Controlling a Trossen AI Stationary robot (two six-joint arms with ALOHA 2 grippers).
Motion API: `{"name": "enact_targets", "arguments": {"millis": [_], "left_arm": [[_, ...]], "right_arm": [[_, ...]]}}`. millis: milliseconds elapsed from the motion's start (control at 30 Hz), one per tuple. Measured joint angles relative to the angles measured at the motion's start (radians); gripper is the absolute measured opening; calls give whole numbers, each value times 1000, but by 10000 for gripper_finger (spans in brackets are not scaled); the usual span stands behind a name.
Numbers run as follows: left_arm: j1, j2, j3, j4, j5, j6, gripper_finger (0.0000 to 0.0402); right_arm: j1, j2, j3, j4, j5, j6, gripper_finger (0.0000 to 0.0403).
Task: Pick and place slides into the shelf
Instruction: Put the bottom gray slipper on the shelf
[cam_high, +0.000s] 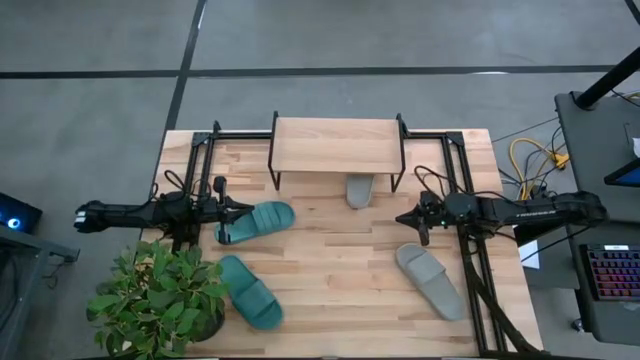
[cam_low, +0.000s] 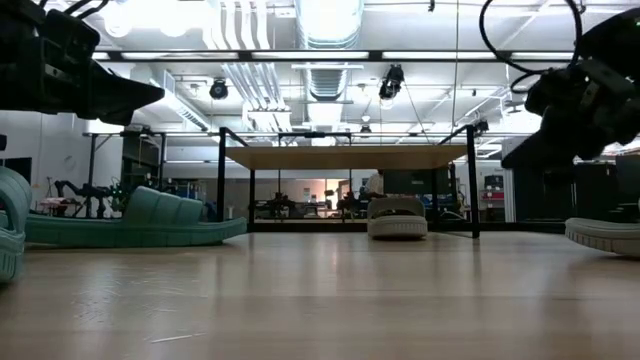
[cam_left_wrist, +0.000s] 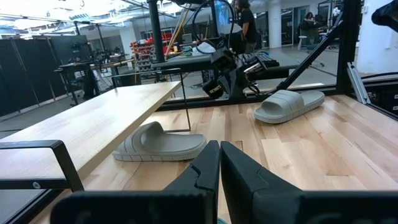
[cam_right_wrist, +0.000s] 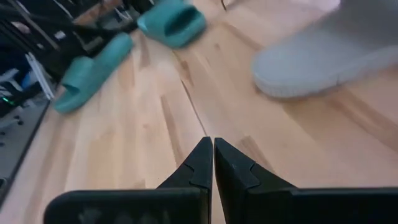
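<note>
Four slides face you: one grey slide (cam_high: 360, 189) under the shelf (cam_high: 337, 144), another grey slide (cam_high: 430, 281) and two teal slides (cam_high: 255, 221) lying on the table (cam_high: 330, 260). Your left gripper (cam_high: 243, 207) and right gripper (cam_high: 400, 218) hover pinched together, holding nothing.

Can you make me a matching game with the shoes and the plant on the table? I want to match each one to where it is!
Things:
1. grey slide
2. other grey slide
3. teal slide
4. plant

Places:
A. by the left gripper
B. table's front left corner
C. under the shelf
D. front right, out in the open

Pairs: 1-C, 2-D, 3-A, 4-B
</note>
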Motion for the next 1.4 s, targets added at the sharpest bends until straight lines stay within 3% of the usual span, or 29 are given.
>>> {"name": "enact_targets", "arguments": {"millis": [400, 567, 767, 967, 1100, 1267, 1400], "left_arm": [[0, 0, 0, 0, 0, -2, 0], [0, 0, 0, 7, 14, -182, 0], [0, 2, 0, 136, -11, -104, 0], [0, 8, 0, 343, 12, -42, 12], [0, 16, 0, 416, 33, 41, 46], [0, 20, 0, 478, 33, 60, 90], [0, 19, 4, 480, 31, 39, 105]], "right_arm": [[0, 1, 0, 440, -78, -245, 9], [0, 1, 0, 519, -134, -406, 9], [0, -2, 10, 648, -142, -441, 11], [0, 27, 130, 383, -118, -463, 66], [16, 68, 267, 196, -123, -425, 122], [51, 119, 481, -181, -122, -357, 168], [157, 168, 600, -216, -122, -358, 175]]}}
